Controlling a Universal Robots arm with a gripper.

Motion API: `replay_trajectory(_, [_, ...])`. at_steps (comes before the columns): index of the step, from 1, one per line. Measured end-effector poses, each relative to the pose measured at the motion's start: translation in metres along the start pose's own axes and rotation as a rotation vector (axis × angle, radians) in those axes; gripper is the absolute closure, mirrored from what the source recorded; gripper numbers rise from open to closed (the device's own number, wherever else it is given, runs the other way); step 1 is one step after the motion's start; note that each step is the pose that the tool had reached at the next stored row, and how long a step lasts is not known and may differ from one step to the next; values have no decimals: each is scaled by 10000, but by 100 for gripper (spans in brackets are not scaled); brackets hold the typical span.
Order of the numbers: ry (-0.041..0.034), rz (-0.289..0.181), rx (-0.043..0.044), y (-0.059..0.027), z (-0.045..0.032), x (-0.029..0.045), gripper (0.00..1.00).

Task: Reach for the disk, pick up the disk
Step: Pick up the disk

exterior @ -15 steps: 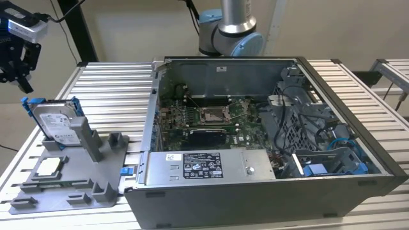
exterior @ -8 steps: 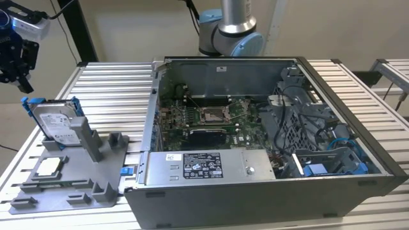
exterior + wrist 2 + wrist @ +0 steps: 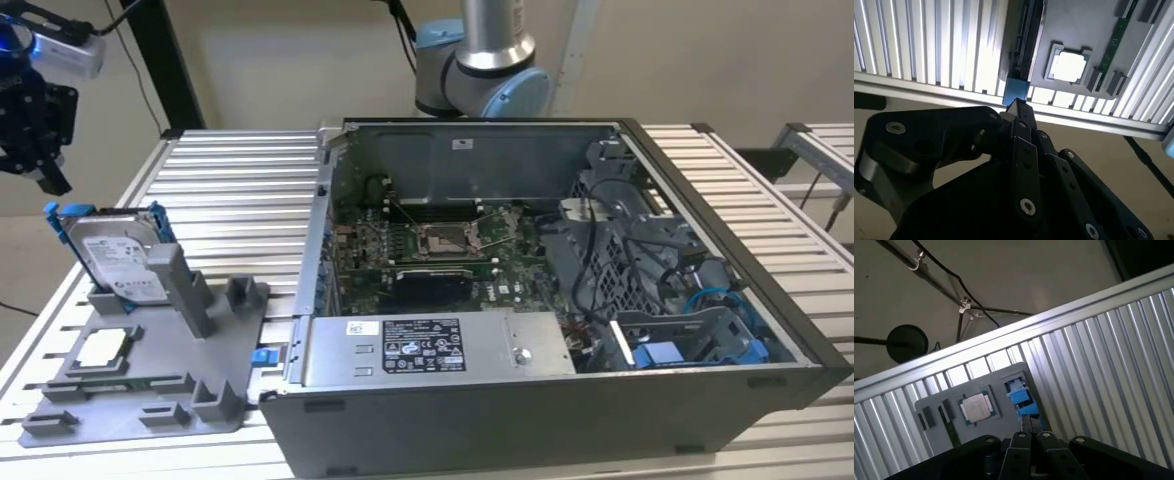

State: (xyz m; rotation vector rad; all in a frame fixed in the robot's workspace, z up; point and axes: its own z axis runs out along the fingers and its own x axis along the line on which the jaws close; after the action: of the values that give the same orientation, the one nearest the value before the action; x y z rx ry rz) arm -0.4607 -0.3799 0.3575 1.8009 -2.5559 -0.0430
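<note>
Evidently the disk (image 3: 118,256) is parked for an easy grab. It stands on edge in a slot of the grey holder (image 3: 160,372) on the slatted table (image 3: 234,170), at the exterior view's left and well apart from the open computer case (image 3: 507,430). Standing upright leaves its top edge and both broad faces free.

The gripper (image 3: 54,182) hangs above the disk, a little toward the exterior view's left, and does not touch it. Its fingers are pressed together and carry nothing. In the second wrist view the tips point down just beside the disk's blue corner, so the reach looks only partly made and the pick-up is not yet done.

The disk is a flat silver-grey slab with a white label on its face. A blue bracket frames it, with ends poking up at the top corners. A small square chip (image 3: 104,347) lies flat on the holder nearby.
</note>
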Motion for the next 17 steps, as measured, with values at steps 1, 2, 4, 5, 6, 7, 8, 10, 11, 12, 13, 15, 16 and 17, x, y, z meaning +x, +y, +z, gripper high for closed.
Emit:
replay_trajectory(1, [5,-165,-1,-1,1,0,100])
replay_trajectory(2, [10,-321,-2,-2,3,0,100])
replay_trajectory(4, [19,-612,-3,-3,5,-2,100])
replay_trajectory(5, [23,-729,-6,-7,4,-3,100])
replay_trajectory(6, [26,-834,-7,-12,4,-5,100])
replay_trajectory(7, [26,-923,-6,-19,5,-7,100])
replay_trajectory(8, [29,-1017,-7,-28,5,-10,100])
replay_trajectory(10, [30,-1167,-7,-50,5,-18,100])
replay_trajectory(11, [29,-1240,-8,-62,6,-22,100])
replay_trajectory(12, [30,-1303,-9,-75,6,-27,100])
replay_trajectory(13, [31,-1356,-10,-88,6,-32,100])
replay_trajectory(15, [30,-1408,-10,-100,6,-36,100])
replay_trajectory(16, [30,-1409,-11,-100,6,-36,100])
replay_trajectory(17, [30,-1409,-10,-100,6,-36,100])
